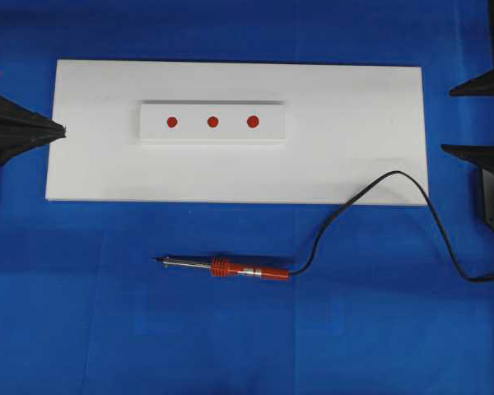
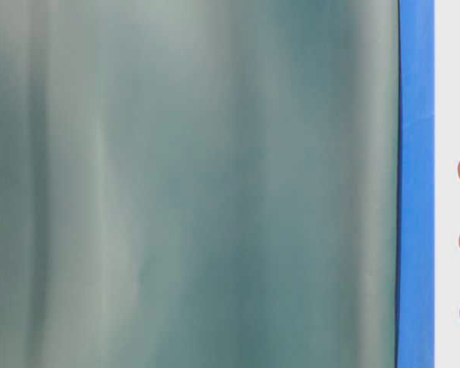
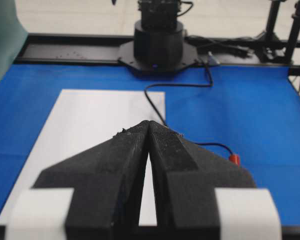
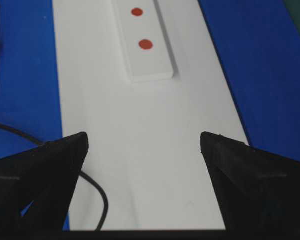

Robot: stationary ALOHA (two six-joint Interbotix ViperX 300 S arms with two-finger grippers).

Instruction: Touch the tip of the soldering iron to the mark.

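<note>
A blue cloth (image 1: 230, 346) covers the whole table, and everything sits flat on it. Nearest the front edge lies the soldering iron (image 1: 230, 267), stretched out sideways on the cloth, untouched by either arm. Its tip (image 1: 157, 260) points toward the left side, and the red-orange handle runs rightward into the black cord (image 1: 370, 188), which loops up over the corner of the white board (image 1: 354, 148) and then trails off to the right edge of the table.

Beyond the iron lies that white board, broad and flat. On it, toward the far side, rests a smaller raised white strip (image 1: 212, 123) bearing three red dots (image 1: 212, 122) in a row.

At the left end of the board the left gripper (image 1: 59, 130) hovers with its black fingers pressed together into a point, nothing between them. At the right end the right gripper (image 4: 144, 142) has its fingers spread wide apart and empty, with the board showing between them. Both are well apart from the iron.
</note>
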